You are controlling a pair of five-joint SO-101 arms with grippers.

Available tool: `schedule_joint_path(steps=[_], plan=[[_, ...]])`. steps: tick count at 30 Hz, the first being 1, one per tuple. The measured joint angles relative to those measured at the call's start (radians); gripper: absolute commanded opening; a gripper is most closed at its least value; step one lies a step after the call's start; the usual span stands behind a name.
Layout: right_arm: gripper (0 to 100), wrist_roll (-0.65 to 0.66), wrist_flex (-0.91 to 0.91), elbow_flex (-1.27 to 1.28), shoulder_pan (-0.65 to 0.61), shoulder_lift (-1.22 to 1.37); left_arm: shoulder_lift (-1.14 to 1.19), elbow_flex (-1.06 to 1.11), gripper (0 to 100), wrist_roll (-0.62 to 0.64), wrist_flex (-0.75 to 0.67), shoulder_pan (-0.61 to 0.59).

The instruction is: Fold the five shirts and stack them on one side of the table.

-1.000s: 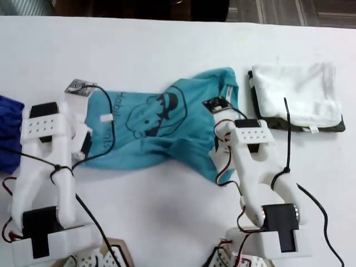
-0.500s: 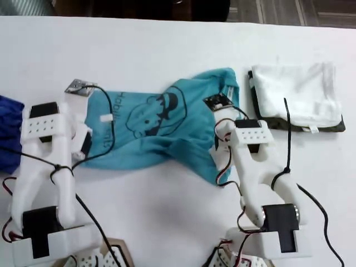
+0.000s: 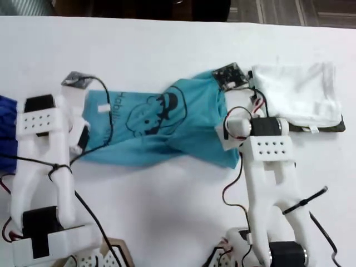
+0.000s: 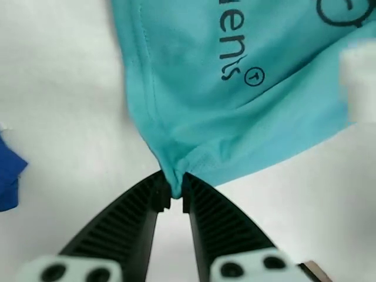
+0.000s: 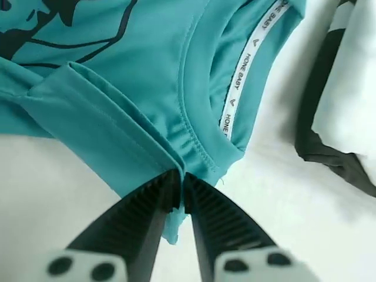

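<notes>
A teal shirt (image 3: 150,130) with a dark print lies stretched sideways across the middle of the white table. My left gripper (image 3: 82,146) is at its left end, shut on the hem corner (image 4: 173,182) of the teal shirt (image 4: 235,88). At the right end, my right gripper (image 3: 230,139) is shut on a fold of the teal shirt (image 5: 117,88) just beside the collar (image 5: 235,94). A folded white shirt (image 3: 297,92) rests on a folded dark shirt (image 3: 303,129) at the right. A blue shirt (image 3: 6,136) shows at the left edge.
Black and red cables (image 3: 92,217) trail from both arms over the near table. The white shirt (image 5: 352,76) and dark shirt (image 5: 329,150) lie close beyond the right gripper (image 5: 180,182). Bare table (image 3: 167,44) spreads behind the teal shirt and between the arm bases.
The right arm has swung right and away with the collar end, lifting the teal shirt's near right corner into a fold. The left arm shifted slightly left, still holding its corner.
</notes>
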Motion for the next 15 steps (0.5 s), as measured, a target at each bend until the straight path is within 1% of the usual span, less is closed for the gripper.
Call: schedule_joint_path(steps=[4, 8, 12, 15], plan=[[1.9, 0.0, -0.061, -0.061, 0.054, -0.002, 0.0, -0.15, 3, 0.0, 0.121, 0.0], [1.9, 0.0, -0.055, -0.216, 0.094, -0.025, 0.0, -0.315, 3, 0.0, 0.221, 0.0], [1.9, 0.0, -0.017, -0.373, 0.097, -0.04, 0.0, -0.417, 3, 0.0, 0.256, 0.0], [1.9, 0.0, -0.012, -0.425, 0.097, -0.04, 0.0, -0.43, 3, 0.0, 0.262, 0.017]])
